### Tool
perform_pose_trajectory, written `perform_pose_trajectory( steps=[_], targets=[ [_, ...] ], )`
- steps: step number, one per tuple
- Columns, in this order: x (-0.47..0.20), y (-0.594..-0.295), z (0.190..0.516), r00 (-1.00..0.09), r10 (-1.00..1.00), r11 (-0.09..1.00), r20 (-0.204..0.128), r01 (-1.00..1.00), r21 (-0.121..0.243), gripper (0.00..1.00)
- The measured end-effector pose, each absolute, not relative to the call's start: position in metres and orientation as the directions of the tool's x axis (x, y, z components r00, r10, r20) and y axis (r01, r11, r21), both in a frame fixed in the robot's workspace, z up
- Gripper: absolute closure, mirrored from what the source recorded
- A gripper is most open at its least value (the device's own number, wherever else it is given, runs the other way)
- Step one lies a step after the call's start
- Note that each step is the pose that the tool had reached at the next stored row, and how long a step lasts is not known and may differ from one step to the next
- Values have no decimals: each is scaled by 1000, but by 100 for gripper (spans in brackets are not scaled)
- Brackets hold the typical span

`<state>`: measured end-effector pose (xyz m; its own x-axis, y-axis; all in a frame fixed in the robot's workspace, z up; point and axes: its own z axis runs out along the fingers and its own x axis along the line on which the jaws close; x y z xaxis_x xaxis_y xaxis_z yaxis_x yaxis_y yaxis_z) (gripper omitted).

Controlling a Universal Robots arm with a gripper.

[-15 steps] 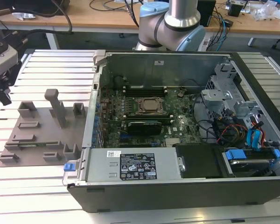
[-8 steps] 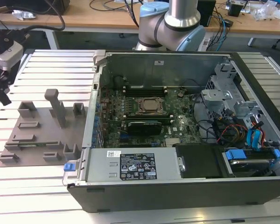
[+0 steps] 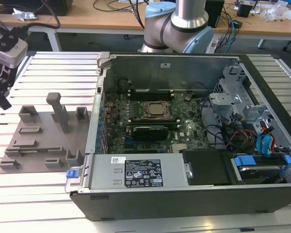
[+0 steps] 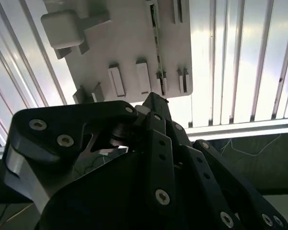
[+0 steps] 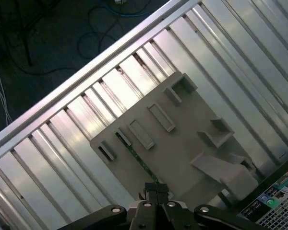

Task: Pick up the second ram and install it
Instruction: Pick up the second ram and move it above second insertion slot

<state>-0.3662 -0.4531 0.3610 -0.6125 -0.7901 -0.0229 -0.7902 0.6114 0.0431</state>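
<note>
On a ribbed metal table (image 3: 53,68) with desks behind it, the gripper (image 5: 156,190) hangs over the grey fixture plate (image 5: 182,139), fingers closed together and holding nothing. The second ram (image 5: 137,157) lies beneath and just beyond the tips, a thin green line in the plate's holders. It is untouched, so I judge the pick-up step is in hand. Grasping it calls for parted fingers squared across the board. The open computer case (image 3: 184,194) stands well apart, on the exterior view's right.

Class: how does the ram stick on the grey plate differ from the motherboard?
The second ram is a thin, narrow strip; the motherboard is a wide board. The ram lies on the grey plate outside the case; the motherboard sits inside it. Both are green circuit boards.
</note>
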Motion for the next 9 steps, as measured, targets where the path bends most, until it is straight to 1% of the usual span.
perform_pose_trajectory(
  steps=[9],
  targets=[
    [-366, -453, 361, -509, -860, 508, -23, -860, 43, 90]
  ],
)
